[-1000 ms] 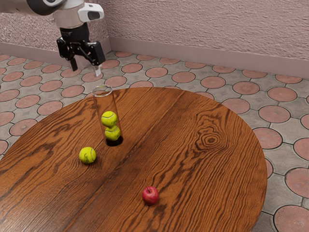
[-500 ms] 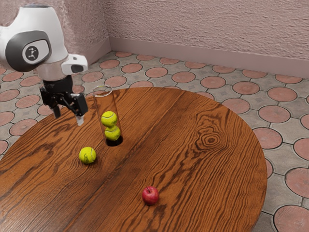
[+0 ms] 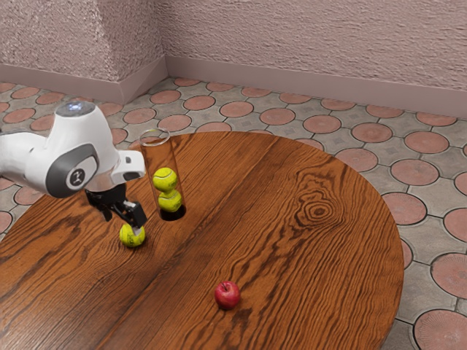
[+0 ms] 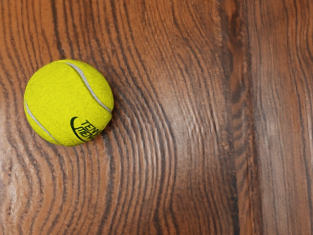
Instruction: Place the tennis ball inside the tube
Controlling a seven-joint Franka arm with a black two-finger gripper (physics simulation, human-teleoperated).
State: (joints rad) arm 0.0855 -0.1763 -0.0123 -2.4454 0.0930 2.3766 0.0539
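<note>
Sitting nearest us, the apple (image 3: 227, 295) is on the table (image 3: 321, 270), well apart from the action and no part of this job! Next one back, here's the one that matters: the ball (image 3: 130, 238), out on the bare wood, outside the tube (image 3: 162, 157), its printed lettering (image 4: 87, 128) showing in the wrist view. And right over it, the gripper (image 3: 122, 224)! Fingers spread well apart, nothing held between them, one tip right by the top of the ball. This looks like the reach, lined up for the grab, and that grip is not made yet.

Farther back stands the tube, upright, its rim (image 3: 155, 137) open at the top. Two other balls (image 3: 167, 189) are in there, one stacked on the other, with room above them. So what's the score? The approach looks nearly done; the big moves are all to come: close on the ball, lift it, carry it over that rim, let it drop. Beyond it all, the tiled floor (image 3: 371, 132) and the pink wall (image 3: 306, 44).
</note>
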